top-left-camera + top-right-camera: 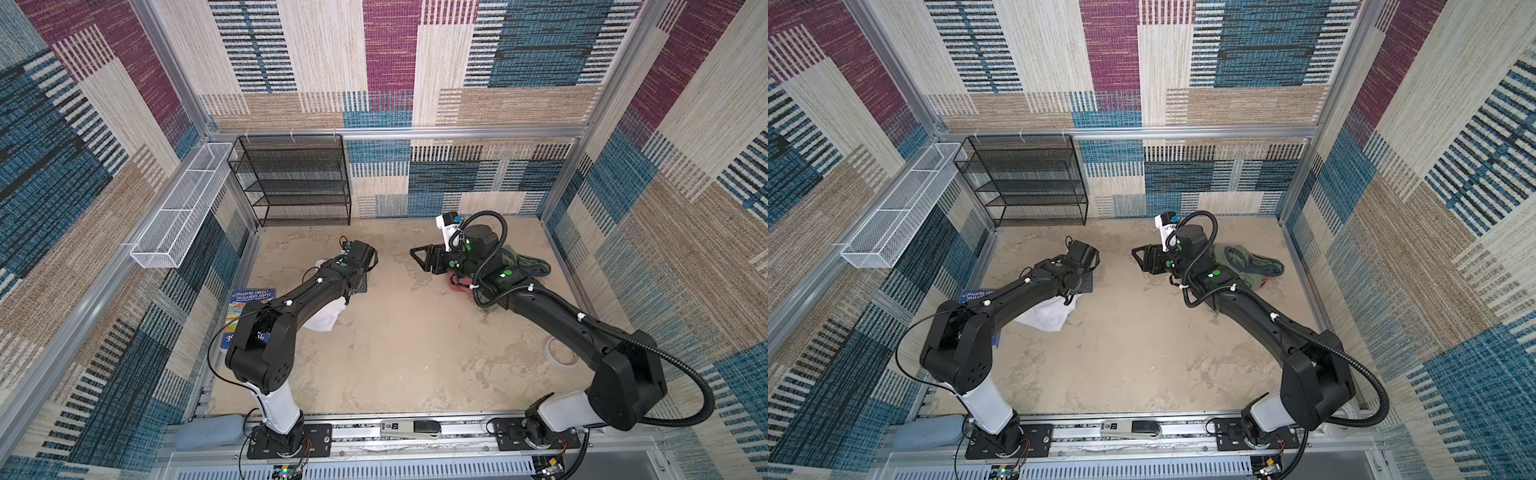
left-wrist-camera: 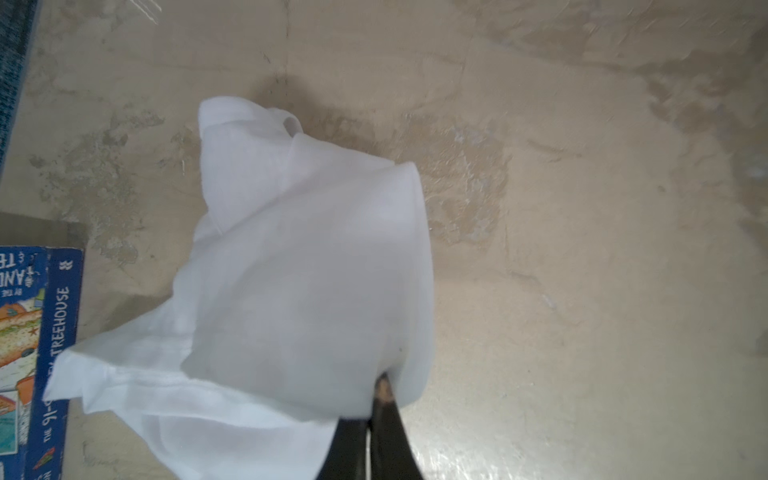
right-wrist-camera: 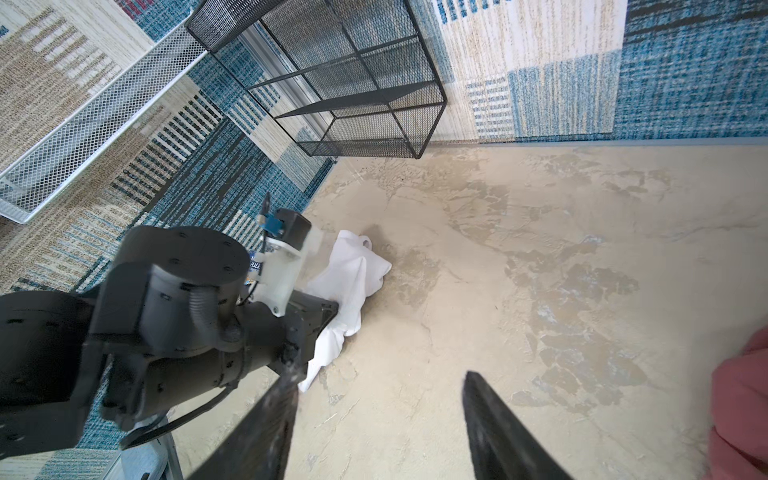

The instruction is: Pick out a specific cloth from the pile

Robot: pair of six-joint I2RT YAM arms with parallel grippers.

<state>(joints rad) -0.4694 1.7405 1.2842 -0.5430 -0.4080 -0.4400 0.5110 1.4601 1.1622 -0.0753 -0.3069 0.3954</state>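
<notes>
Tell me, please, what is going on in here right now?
The left gripper is shut on the white cloth, which hangs bunched from it over the left side of the table, beside a blue book. The right gripper is open and empty, hovering beside the pile of olive-green and red-pink clothes at the right rear. The white cloth is clear of the pile.

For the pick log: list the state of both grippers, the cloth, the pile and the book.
Left gripper: jaws shut on cloth.
Right gripper: jaws open, empty, beside pile.
Cloth: crumpled, hanging from left gripper, apart from pile.
Pile: heaped on table, not gripped.
Book: closed, lying flat on table.
</notes>
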